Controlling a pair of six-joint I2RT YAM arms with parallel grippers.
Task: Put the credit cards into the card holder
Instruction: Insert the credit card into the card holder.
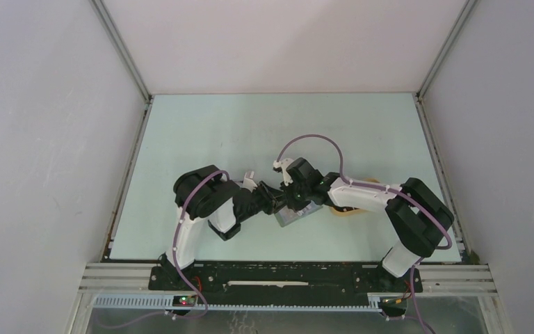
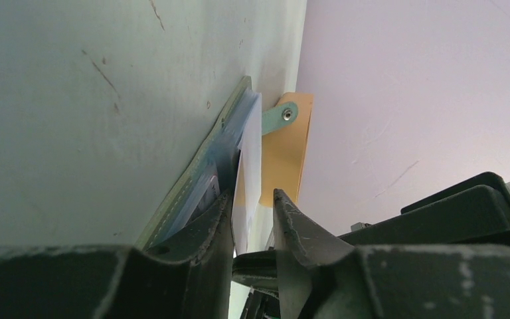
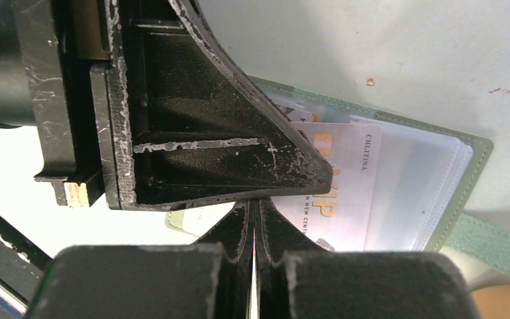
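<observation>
Two claws meet at the card holder [image 3: 479,154], one pale credit card [image 3: 348,174] seemingly partway into a sleeve.
The holder lies open on the table [image 1: 215,132], a tan tray [image 2: 285,156] just beside it. The left claw [image 2: 253,194] stands partly open, loosely straddling the card's outer end. The right claw [image 3: 254,207] is pinched shut over the holder's near edge. Next, I'd judge, the card needs pushing squarely home.

Left arm [image 1: 201,202] and right arm [image 1: 389,205] bent inward, meeting mid-table [image 1: 250,125], nearer its front edge. Left gripper [image 2: 252,199] jaws slightly apart. Right gripper [image 3: 254,211] jaws pressed together, close against the left's.
</observation>
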